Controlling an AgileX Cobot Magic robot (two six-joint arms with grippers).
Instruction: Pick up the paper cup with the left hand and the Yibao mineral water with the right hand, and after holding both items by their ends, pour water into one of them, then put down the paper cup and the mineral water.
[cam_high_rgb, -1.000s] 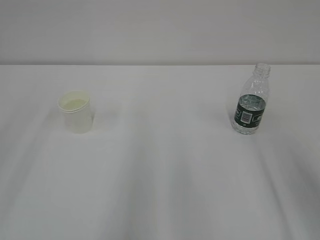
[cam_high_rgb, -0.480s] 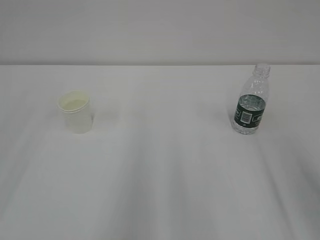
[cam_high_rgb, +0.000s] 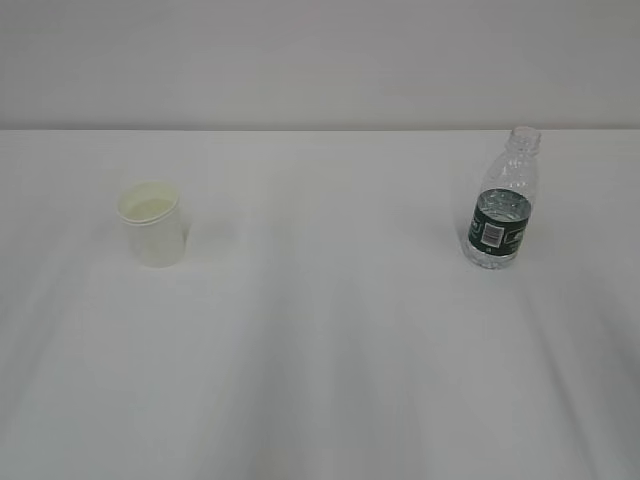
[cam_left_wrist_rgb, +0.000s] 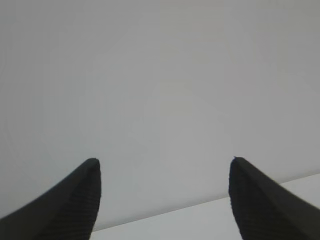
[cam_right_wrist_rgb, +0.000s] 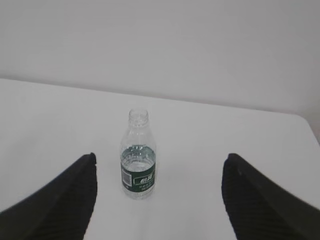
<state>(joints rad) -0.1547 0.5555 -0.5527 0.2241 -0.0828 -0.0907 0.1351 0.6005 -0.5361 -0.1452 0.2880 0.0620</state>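
Plain white desk (cam_high_rgb: 320, 350), pale grey wall (cam_high_rgb: 320, 60) behind. Paper cup (cam_high_rgb: 153, 224) upright at left, well apart from Yibao mineral water (cam_high_rgb: 502, 200) upright at right, uncapped, water (cam_high_rgb: 490, 250) low. Left pincer (cam_left_wrist_rgb: 165, 165) spread wide, empty, facing wall; right pincer (cam_right_wrist_rgb: 157, 160) spread wide, empty, bottle ahead. Cup and bottle unmoved versus earlier frame.

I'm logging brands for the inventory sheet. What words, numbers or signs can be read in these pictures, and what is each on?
Bottle label, white patch: print there, too small and blurred to read.
Bottle label in the right wrist view: a pale strip of characters, blurred, unreadable.
Paper cup: plain, no print visible.
Table and wall: no text.
Nothing legible in the left wrist view.
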